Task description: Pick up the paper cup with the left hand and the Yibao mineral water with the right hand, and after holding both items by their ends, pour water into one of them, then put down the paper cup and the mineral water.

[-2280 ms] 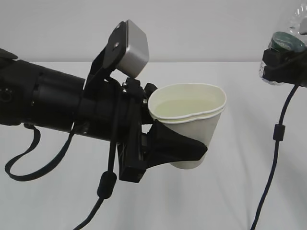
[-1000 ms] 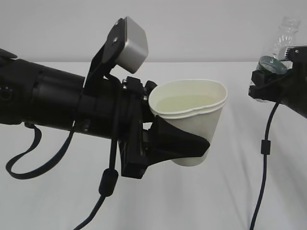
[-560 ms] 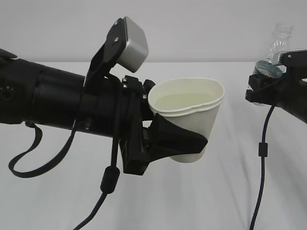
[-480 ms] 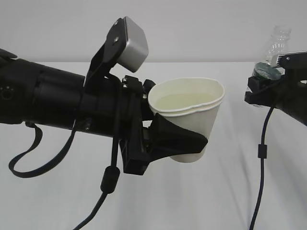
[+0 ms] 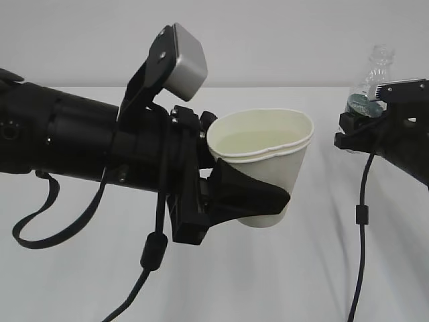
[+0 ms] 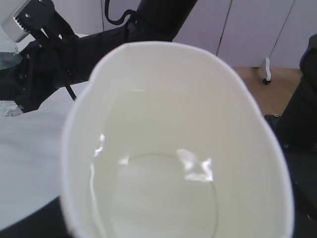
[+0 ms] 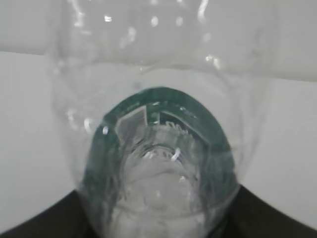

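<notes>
Bottle (image 5: 373, 72) base behind R gripper (image 5: 358, 129)

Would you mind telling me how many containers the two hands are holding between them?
2. The paper cup sits in the left hand, centre of the exterior view; the Yibao mineral water is in the right hand, far right.
</notes>
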You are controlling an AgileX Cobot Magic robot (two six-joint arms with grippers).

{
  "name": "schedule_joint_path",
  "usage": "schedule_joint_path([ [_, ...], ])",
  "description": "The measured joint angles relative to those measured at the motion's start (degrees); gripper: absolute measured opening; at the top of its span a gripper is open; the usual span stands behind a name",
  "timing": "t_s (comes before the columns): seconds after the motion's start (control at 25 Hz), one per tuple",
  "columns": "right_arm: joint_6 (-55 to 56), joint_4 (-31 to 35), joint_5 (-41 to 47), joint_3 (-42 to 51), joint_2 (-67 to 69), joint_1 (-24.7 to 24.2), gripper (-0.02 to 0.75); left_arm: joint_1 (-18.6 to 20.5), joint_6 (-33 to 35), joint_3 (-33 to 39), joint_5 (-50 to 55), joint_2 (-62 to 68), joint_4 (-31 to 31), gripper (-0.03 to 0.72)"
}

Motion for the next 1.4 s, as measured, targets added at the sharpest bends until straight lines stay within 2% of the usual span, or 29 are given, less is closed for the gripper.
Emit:
schedule_joint_path([
  [0.92, -1.93, 0.82, -1.05, -6.87, 8.70, 0.00, 0.344, 0.00, 0.00, 0.00, 0.00, 0.00, -0.09, 0.421],
  [1.4, -1.93, 1.78, -7.85, -7.23, 12.70, 0.00, 0.343, 0.00, 0.00, 0.00, 0.12, 0.00, -0.09, 0.421],
])
